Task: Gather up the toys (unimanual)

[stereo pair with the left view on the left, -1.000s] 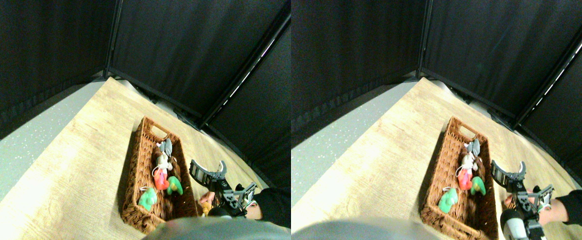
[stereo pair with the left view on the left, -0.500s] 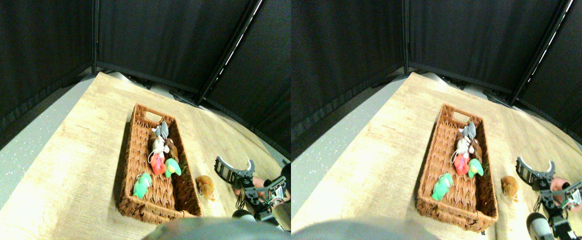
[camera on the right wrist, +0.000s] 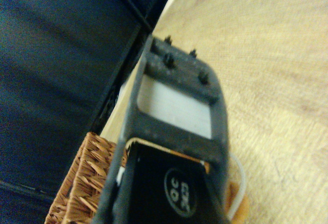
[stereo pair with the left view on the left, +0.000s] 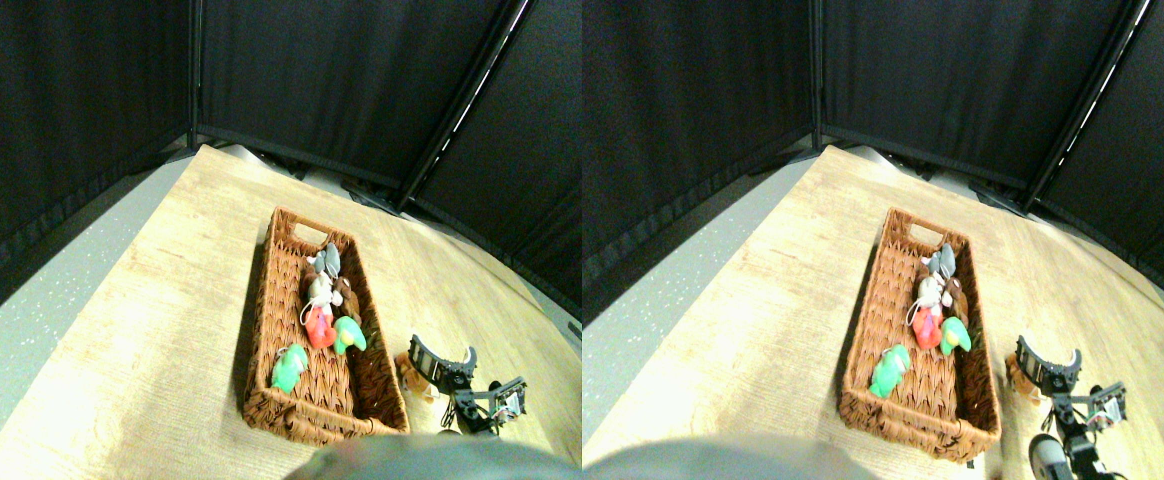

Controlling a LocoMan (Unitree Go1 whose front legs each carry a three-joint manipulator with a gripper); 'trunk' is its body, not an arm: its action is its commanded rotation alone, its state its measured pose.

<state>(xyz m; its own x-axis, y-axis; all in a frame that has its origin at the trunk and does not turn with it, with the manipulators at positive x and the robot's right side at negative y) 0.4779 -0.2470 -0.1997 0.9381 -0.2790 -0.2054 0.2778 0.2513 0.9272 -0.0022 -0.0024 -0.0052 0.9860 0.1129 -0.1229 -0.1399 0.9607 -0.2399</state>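
Just right of the wicker basket, brown toy beside open-jawed gripper.

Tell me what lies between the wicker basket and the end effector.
In the stereo pair view, a brown plush toy lies on the wooden tabletop between the wicker basket and the end effector, partly hidden behind its jaw.

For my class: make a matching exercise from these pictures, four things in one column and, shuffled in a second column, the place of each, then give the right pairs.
Things:
1. green toy
2. grey toy
3. brown toy
4. right gripper

Places:
A. on the tabletop outside the basket
B. at the basket's far end
C. just above the toy on the tabletop
D. near the basket's near left corner

Pairs: 1-D, 2-B, 3-A, 4-C
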